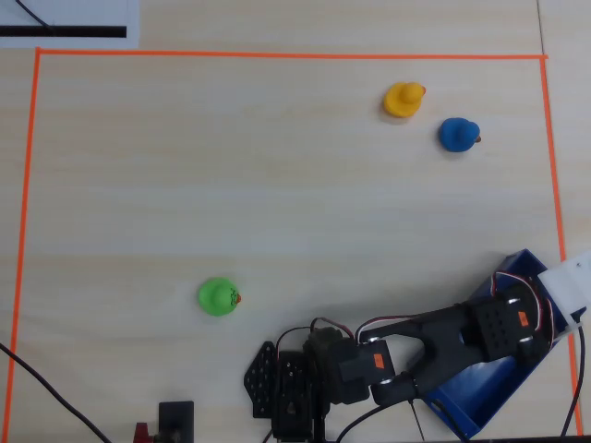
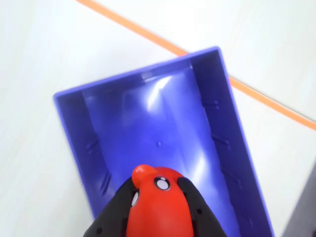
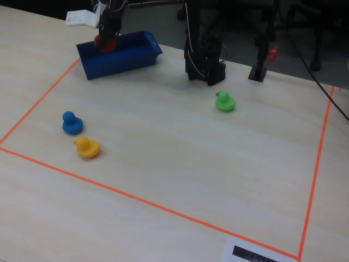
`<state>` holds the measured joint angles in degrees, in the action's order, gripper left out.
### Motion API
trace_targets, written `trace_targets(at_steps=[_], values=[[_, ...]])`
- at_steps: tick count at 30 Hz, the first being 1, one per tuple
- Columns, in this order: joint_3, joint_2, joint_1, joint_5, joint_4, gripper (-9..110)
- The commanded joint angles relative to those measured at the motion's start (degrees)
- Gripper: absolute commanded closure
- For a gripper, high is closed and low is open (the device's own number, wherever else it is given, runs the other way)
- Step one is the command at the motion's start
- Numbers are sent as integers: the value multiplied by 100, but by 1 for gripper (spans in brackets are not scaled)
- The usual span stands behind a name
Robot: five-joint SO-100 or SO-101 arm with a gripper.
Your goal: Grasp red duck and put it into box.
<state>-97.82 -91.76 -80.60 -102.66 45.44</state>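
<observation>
Blue box (image 2: 217, 123) lies open at the table's edge, just inside the orange tape (image 2: 148, 34); wrist view shows its floor bare. Gripper (image 2: 158, 190) hangs over the box's far end, its black fingers (image 2: 116, 207) closed against both sides of the red duck (image 2: 158, 207), head pointing into the box. Fixed view shows the duck (image 3: 106, 43) held at rim height above the box (image 3: 120, 60). Green duck (image 1: 218, 296), yellow duck (image 1: 404, 99) and blue duck (image 1: 457, 135) stand apart on the table (image 1: 277, 185).
</observation>
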Motion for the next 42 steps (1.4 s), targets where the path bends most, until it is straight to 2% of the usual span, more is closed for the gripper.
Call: trace_targets(at_steps=[1,13,22,25,28,32,35,38,42], values=[[211,0,-141,88,-378,99],[114,70,-246,79,-721,86],[53,-62,-264,105,-703,86],[105,-211,-167,334,-650,87],[299,-431,88,1028,-527,89],[835,-800,756,2030,114,93],[1037,-1248,1582,2276,905,99],[650,-1951,2628,1644,2057,101],[-1283,-3560,4140,967,2751,101]])
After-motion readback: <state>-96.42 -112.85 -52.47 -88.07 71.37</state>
